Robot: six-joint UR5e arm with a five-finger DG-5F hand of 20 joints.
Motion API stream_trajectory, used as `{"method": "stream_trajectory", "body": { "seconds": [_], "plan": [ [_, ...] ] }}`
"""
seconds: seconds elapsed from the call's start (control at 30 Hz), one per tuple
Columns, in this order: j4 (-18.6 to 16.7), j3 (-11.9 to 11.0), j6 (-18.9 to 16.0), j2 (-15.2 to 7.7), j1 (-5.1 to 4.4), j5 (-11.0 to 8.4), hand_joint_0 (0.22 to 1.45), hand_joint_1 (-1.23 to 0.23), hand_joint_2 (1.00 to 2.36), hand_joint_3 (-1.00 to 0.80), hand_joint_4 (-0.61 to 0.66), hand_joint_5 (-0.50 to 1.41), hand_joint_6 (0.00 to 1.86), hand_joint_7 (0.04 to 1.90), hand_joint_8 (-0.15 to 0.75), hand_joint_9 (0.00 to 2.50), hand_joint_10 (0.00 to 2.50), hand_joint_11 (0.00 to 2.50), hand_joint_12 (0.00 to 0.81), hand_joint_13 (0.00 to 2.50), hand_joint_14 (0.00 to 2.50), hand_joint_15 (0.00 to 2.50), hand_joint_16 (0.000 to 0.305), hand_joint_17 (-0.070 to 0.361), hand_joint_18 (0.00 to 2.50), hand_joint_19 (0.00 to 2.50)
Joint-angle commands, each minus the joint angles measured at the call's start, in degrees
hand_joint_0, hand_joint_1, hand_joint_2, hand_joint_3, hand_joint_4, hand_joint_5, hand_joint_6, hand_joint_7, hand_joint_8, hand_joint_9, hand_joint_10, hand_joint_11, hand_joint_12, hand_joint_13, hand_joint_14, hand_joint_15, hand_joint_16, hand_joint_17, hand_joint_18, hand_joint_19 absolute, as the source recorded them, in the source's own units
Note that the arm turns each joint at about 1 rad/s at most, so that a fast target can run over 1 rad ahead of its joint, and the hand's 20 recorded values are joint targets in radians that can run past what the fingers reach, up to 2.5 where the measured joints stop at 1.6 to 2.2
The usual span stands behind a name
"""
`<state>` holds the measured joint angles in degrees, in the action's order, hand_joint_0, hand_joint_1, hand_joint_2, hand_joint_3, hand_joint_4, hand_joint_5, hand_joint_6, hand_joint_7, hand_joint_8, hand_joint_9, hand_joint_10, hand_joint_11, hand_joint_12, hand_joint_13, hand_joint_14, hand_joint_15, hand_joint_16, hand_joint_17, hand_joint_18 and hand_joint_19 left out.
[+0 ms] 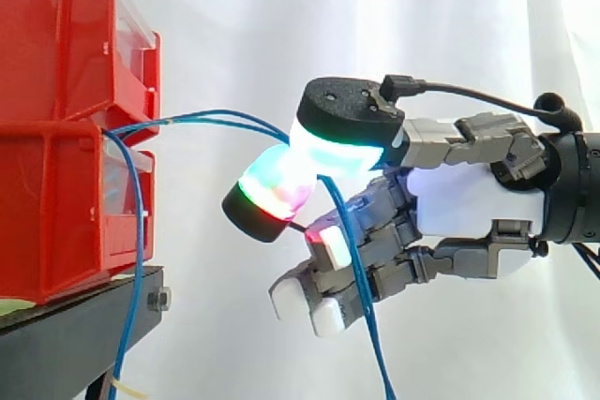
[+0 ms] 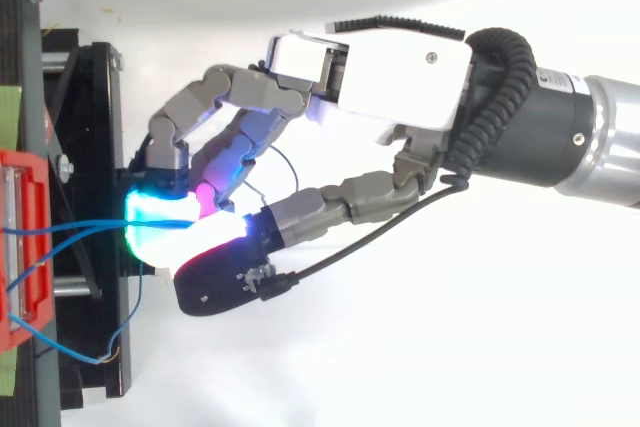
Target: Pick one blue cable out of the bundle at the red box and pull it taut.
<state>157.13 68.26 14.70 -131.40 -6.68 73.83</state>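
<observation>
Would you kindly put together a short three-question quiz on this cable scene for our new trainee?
1. True or false: the hand pinches a blue cable between two glowing fingers.
2. In the side view, where does the cable run past the pinch? A) up over the hand B) down across the hand C) back into the red bins
3. Fill in: the bins rest on a ___ stand.

Key: 1 true; 2 B; 3 black.
</observation>
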Motion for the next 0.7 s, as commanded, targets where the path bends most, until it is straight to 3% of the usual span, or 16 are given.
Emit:
{"method": "stream_trajectory", "body": {
  "seconds": [0.0,0.07,0.17,0.27,0.37,0.43,0.67],
  "plan": [
    [0.0,0.0,0.1,0.0,0.00,-0.09,0.80,-0.89,1.01,-0.36,-0.13,-0.17,1.00,0.79,0.363,0.98,0.00,0.83,0.367,0.84,0.01,0.40,0.048,0.108,0.77,0.42],
    [0.0,-0.1,0.1,0.0,0.00,-0.09,0.77,-0.93,1.00,-0.50,-0.07,-0.17,1.00,0.67,0.353,0.96,0.01,0.82,0.364,0.84,0.01,0.39,0.048,0.107,0.79,0.39],
    [-0.1,0.0,0.2,0.0,0.00,-0.09,0.60,-0.96,1.00,-0.50,0.02,-0.16,0.99,0.59,0.358,0.95,0.01,0.82,0.364,0.82,0.01,0.40,0.048,0.109,0.76,0.42],
    [0.0,0.0,0.2,0.0,-0.09,-0.09,0.47,-0.77,1.00,-0.50,0.04,-0.14,0.94,0.68,0.407,1.00,0.00,0.78,0.410,0.83,0.01,0.40,0.057,0.127,0.76,0.45],
    [0.0,0.0,0.1,0.0,-0.09,-0.09,0.51,-0.55,1.00,-0.50,0.03,-0.13,0.91,0.75,0.403,1.03,0.00,0.75,0.400,0.82,0.01,0.41,0.053,0.120,0.72,0.47],
    [0.0,0.0,0.1,0.0,-0.09,-0.09,0.56,-0.48,1.00,-0.47,0.01,-0.13,0.91,0.78,0.392,1.04,0.01,0.75,0.386,0.81,0.01,0.42,0.051,0.114,0.68,0.50],
    [0.0,-0.1,0.1,0.0,-0.09,-0.09,0.59,-0.68,1.02,-0.24,0.05,-0.13,0.94,0.78,0.396,1.04,0.01,0.79,0.387,0.84,0.01,0.42,0.050,0.112,0.72,0.48]
  ]
}}
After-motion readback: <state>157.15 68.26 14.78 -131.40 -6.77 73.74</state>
